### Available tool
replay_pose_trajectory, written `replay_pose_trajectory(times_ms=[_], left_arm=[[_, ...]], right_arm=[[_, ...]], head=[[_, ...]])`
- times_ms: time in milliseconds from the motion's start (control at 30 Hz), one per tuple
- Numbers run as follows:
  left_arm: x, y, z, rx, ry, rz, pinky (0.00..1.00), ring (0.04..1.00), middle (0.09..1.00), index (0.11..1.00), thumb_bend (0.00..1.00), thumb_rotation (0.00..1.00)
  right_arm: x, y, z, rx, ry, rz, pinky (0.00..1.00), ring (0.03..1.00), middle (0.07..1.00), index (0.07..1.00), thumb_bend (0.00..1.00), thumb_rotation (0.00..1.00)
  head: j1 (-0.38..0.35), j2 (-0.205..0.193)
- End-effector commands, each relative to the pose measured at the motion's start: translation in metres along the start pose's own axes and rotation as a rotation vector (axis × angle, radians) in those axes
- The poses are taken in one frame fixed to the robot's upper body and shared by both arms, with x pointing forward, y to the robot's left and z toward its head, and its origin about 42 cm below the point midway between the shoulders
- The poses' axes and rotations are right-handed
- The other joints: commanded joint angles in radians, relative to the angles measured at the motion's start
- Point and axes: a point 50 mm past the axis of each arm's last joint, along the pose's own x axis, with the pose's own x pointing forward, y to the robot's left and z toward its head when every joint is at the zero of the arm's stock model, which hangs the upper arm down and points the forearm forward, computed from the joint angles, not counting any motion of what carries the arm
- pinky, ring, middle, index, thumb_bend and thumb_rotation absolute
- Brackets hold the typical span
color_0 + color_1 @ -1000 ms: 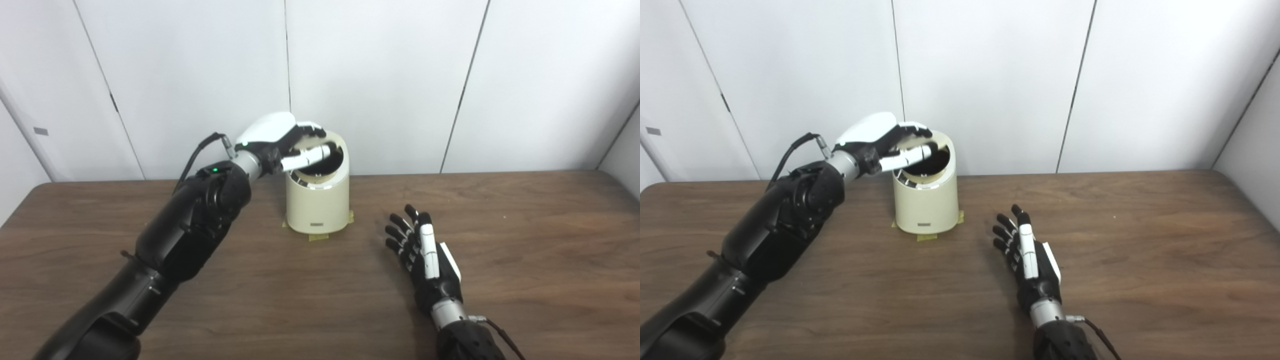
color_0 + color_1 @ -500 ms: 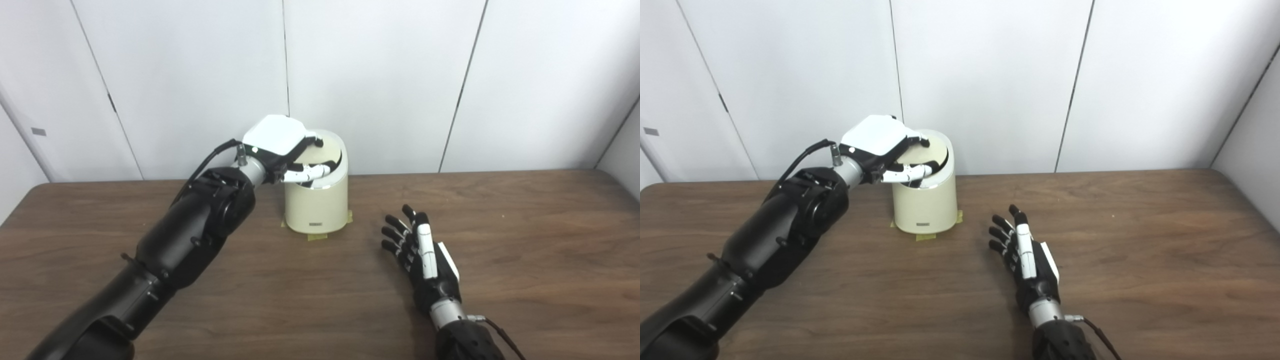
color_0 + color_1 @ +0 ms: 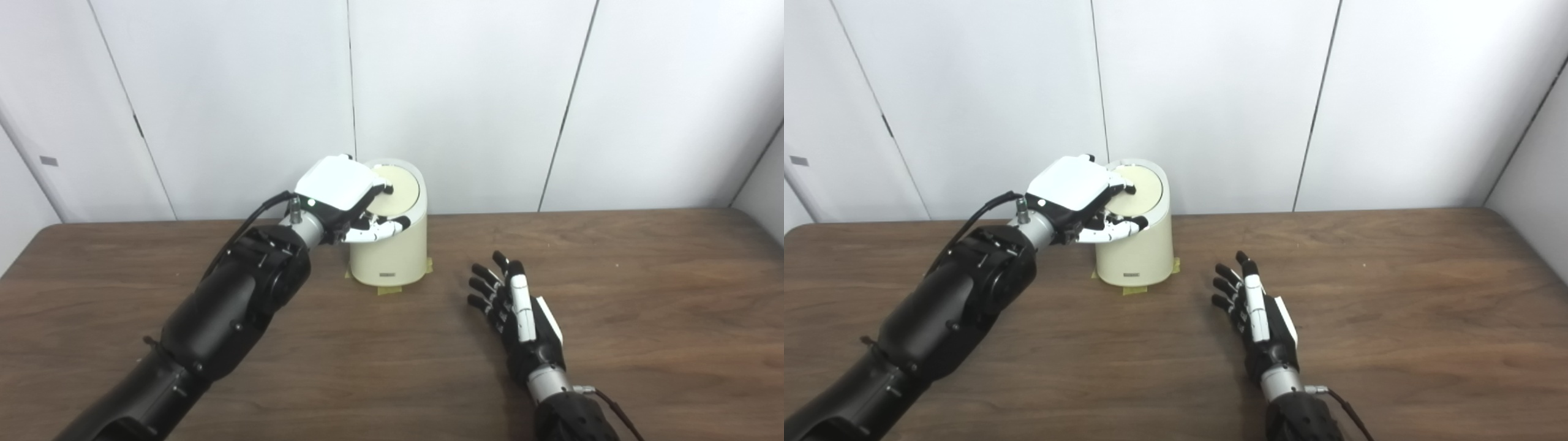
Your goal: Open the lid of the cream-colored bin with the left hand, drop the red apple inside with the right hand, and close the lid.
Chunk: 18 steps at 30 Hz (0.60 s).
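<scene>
Nearest the camera, the right hand (image 3: 520, 318) hovers above the brown table (image 3: 643, 294), its fingers (image 3: 487, 285) spread apart and holding nothing, pointing toward the far wall. Beyond and to the left of those fingertips, well apart from them, stands the cream bin (image 3: 389, 245) on bits of yellowish tape (image 3: 389, 289) near the table's far edge. Its lid (image 3: 401, 187) lies flat across the top, closed. The left hand (image 3: 343, 196) lies on the lid's left side, palm down: its fingertips press on the lid while the thumb (image 3: 376, 229) reaches across the bin's upper front wall. The fingers clamp on nothing. The apple cannot be seen.
</scene>
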Motion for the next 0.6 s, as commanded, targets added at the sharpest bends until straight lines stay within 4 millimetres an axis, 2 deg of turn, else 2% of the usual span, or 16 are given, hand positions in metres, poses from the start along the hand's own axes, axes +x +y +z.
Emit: replay_pose_trajectory(times_ms=[0,167,567], left_arm=[[-0.002,0.006,-0.001,0.029,0.005,0.009,1.0,0.903,0.867,0.829,0.53,1.0],[-0.005,-0.004,0.0,0.046,0.007,-0.001,1.0,0.906,0.866,0.829,0.51,1.0],[0.004,-0.025,0.002,0.12,0.009,-0.101,1.0,0.904,0.847,0.814,0.53,1.0]], right_arm=[[0.005,0.006,0.014,0.002,-0.043,0.019,0.84,0.879,0.881,0.98,0.58,1.0],[0.005,0.005,0.013,0.001,-0.04,0.023,0.85,0.884,0.882,0.985,0.58,1.0],[0.004,0.005,0.014,0.003,-0.034,0.019,0.86,0.888,0.877,0.986,0.58,1.0]], head=[[-0.003,0.002],[-0.004,0.005],[-0.007,0.01]])
